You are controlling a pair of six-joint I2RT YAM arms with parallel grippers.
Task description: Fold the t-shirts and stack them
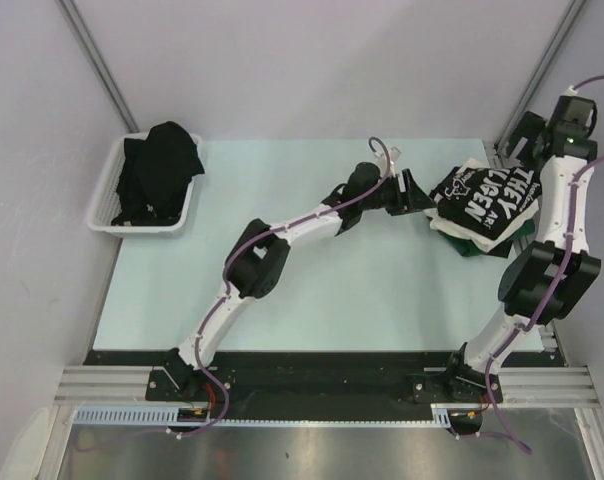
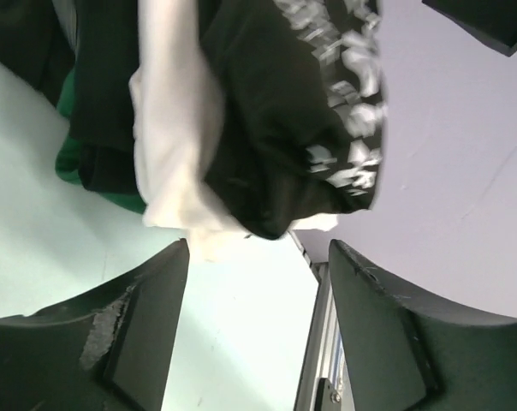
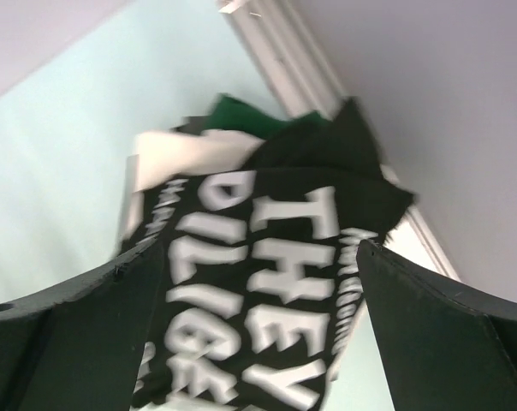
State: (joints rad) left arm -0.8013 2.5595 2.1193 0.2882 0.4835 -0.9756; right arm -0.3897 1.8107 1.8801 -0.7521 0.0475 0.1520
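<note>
A stack of folded t-shirts (image 1: 480,205) lies at the table's right side. On top is a black shirt with white block lettering (image 3: 284,282), under it a white one (image 2: 177,128), and a dark green one (image 2: 79,163) at the bottom. Another black t-shirt (image 1: 162,165) is heaped in the basket at the far left. My left gripper (image 1: 414,192) stands open just left of the stack, with nothing between its fingers (image 2: 147,317). Above the stack's far right edge my right gripper (image 1: 527,138) is open, and the lettered shirt shows below its gap.
The white slotted basket (image 1: 102,205) stands at the table's far left corner. An aluminium rail (image 1: 500,152) runs along the right table edge close behind the stack. Grey walls enclose the back and both sides.
</note>
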